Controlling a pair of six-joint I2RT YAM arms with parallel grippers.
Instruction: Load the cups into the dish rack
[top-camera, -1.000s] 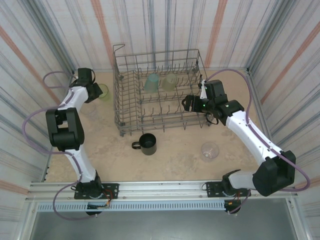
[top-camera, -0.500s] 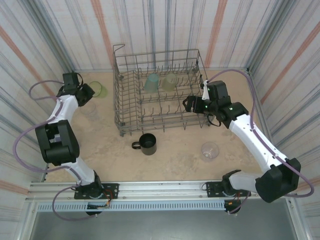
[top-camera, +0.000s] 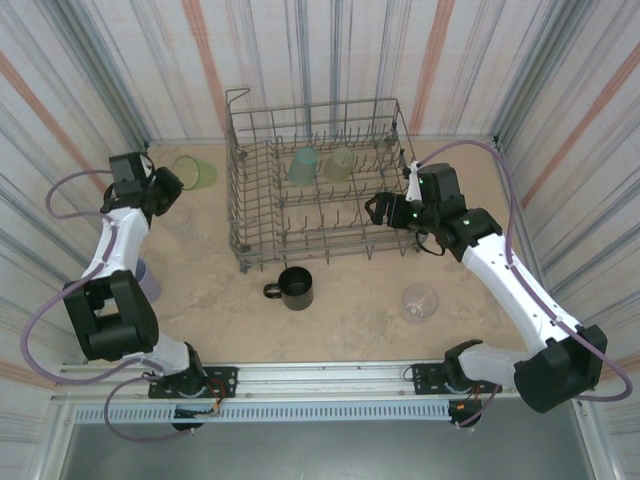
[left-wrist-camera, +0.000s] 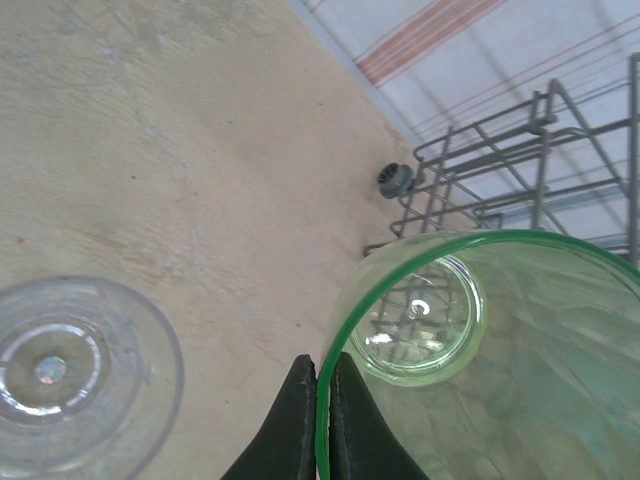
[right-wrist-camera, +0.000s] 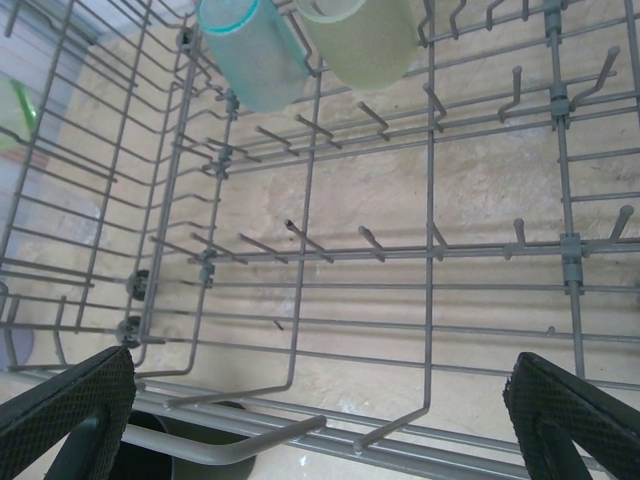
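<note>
My left gripper (top-camera: 170, 186) (left-wrist-camera: 322, 400) is shut on the rim of a translucent green cup (top-camera: 192, 173) (left-wrist-camera: 480, 350), held left of the grey wire dish rack (top-camera: 236, 170) (left-wrist-camera: 540, 140). The cup lies tilted, its mouth toward the wrist camera. A teal cup (top-camera: 303, 165) (right-wrist-camera: 250, 50) and a pale green cup (top-camera: 342, 163) (right-wrist-camera: 360, 35) rest inside the rack's back row. My right gripper (top-camera: 376, 208) (right-wrist-camera: 320, 420) hangs open over the rack's right side, nothing between its fingers. On the table stand a black mug (top-camera: 295, 288) (right-wrist-camera: 190, 455), a clear cup (top-camera: 420, 301), another clear cup (left-wrist-camera: 70, 375) and a pale purple cup (top-camera: 143, 280).
Striped walls close in the table on three sides. The black mug stands just in front of the rack's near edge. Bare sandy tabletop (top-camera: 340, 310) lies between the mug and the right-hand clear cup.
My left arm has risen, carrying the green cup with it. The pale purple cup has come into sight. The right arm has hardly moved.
</note>
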